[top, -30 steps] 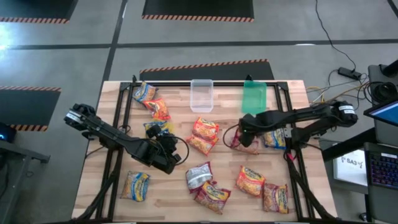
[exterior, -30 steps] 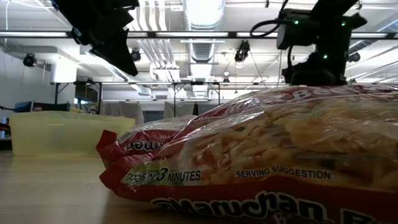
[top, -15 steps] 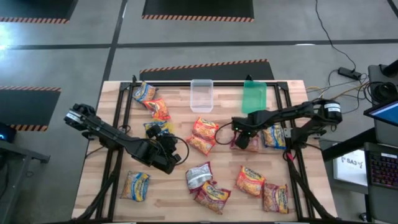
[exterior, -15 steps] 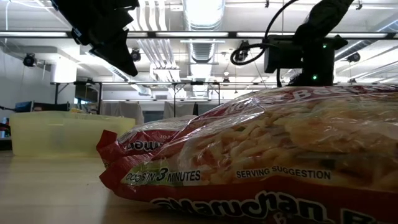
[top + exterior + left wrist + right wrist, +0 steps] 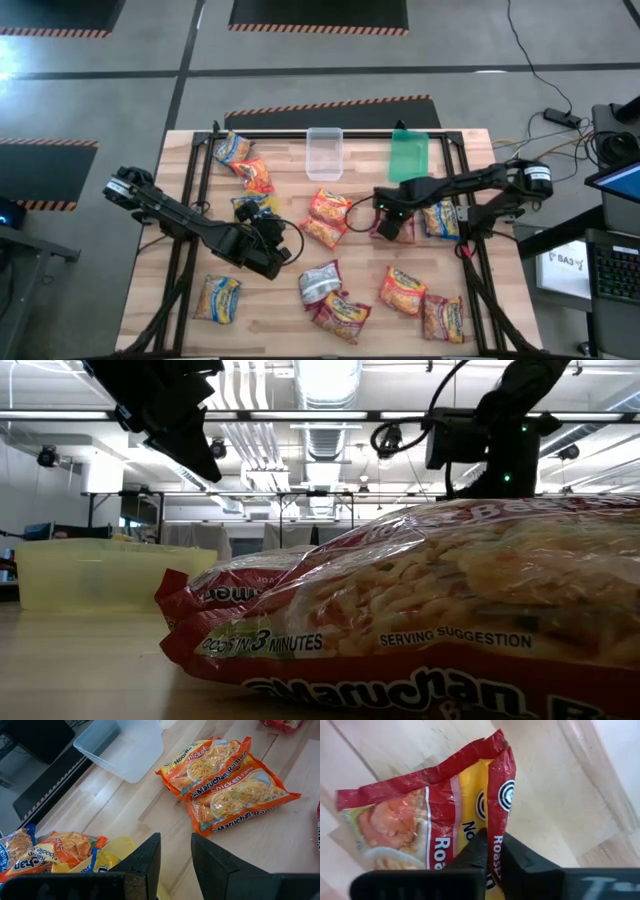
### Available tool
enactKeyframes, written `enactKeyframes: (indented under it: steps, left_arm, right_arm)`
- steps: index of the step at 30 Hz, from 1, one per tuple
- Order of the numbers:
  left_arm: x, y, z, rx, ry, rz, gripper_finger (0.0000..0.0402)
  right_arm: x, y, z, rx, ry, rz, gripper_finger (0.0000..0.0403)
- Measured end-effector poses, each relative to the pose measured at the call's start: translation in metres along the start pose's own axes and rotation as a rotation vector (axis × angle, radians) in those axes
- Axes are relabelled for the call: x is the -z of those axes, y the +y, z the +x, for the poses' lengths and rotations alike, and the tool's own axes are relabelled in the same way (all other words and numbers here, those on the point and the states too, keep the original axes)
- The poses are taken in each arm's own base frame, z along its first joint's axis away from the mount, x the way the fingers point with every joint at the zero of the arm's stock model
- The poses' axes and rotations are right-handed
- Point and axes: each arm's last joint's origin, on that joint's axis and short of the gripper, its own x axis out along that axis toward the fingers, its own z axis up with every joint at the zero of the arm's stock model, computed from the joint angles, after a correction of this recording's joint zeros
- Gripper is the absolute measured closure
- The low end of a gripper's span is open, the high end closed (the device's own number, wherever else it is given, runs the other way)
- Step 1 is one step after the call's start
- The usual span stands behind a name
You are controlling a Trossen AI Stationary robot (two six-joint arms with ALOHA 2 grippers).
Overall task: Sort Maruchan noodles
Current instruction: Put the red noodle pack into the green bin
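Observation:
Maruchan noodle packets lie scattered flat on the wooden table (image 5: pixel 190 330). My right gripper (image 5: pixel 393 222) points down at centre right, shut on a dark red packet (image 5: pixel 398 232) with a yellow face (image 5: pixel 440 815). My left gripper (image 5: pixel 272 228) hangs above the table left of centre, its fingers (image 5: pixel 175 840) a small gap apart with only bare wood showing between them. Just below it lie a yellow-and-blue packet (image 5: pixel 248 207) and, beyond, two orange packets (image 5: pixel 225 785). In the low view both arms hang behind a big red packet (image 5: pixel 430 620). My right gripper pinches a raised fold of the dark red packet's wrapper (image 5: pixel 499 820) between its two fingers. The fingers (image 5: pixel 475 852) come from above, pointing down, one on each side of the ridge. The rest of the packet lies on the table.
A clear tub (image 5: pixel 324 152) and a green tub (image 5: pixel 409 155) stand at the far edge. More packets lie at the far left (image 5: pixel 245 162), near left (image 5: pixel 218 297), near centre (image 5: pixel 330 295) and near right (image 5: pixel 420 300). A yellow-and-blue packet (image 5: pixel 441 220) lies beside the right gripper.
My right gripper has sunk toward the dark red packet and shifted a little toward the table's left, its wrist rolling as it went.

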Motion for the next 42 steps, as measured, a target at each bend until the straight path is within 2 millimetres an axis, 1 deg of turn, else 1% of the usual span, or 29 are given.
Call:
enactKeyframes:
  steps: [6,20,25,29,32,36,38,42]
  left_arm:
    - [0.0,0.0,0.0,0.0,0.0,0.0,0.031]
    - [0.0,0.0,0.0,0.0,0.0,0.0,0.031]
    - [0.0,0.0,0.0,0.0,0.0,0.0,0.031]
    - [0.0,0.0,0.0,0.0,0.0,0.0,0.031]
    - [-0.001,-0.001,0.0,0.0,-0.014,-0.012,0.031]
    - [-0.008,-0.007,0.004,0.029,-0.067,-0.029,0.031]
    - [-0.013,-0.015,0.009,0.06,-0.096,-0.002,0.031]
    - [-0.026,-0.024,0.028,0.128,-0.115,0.044,0.031]
  right_arm:
    - [0.001,-0.001,-0.014,-0.047,-0.045,0.011,0.0394]
    - [0.009,-0.006,-0.056,-0.132,-0.211,0.076,0.0394]
    - [0.01,-0.007,-0.061,-0.143,-0.232,0.086,0.0394]
    - [0.01,-0.007,-0.059,-0.142,-0.221,0.085,0.039]
    - [0.011,-0.006,-0.054,-0.156,-0.16,0.061,0.0367]
    - [0.012,-0.006,-0.048,-0.141,-0.108,0.057,0.0316]
    - [0.012,-0.006,-0.047,-0.141,-0.103,0.075,0.029]
    - [0.017,-0.008,-0.052,-0.138,-0.079,0.199,0.0248]
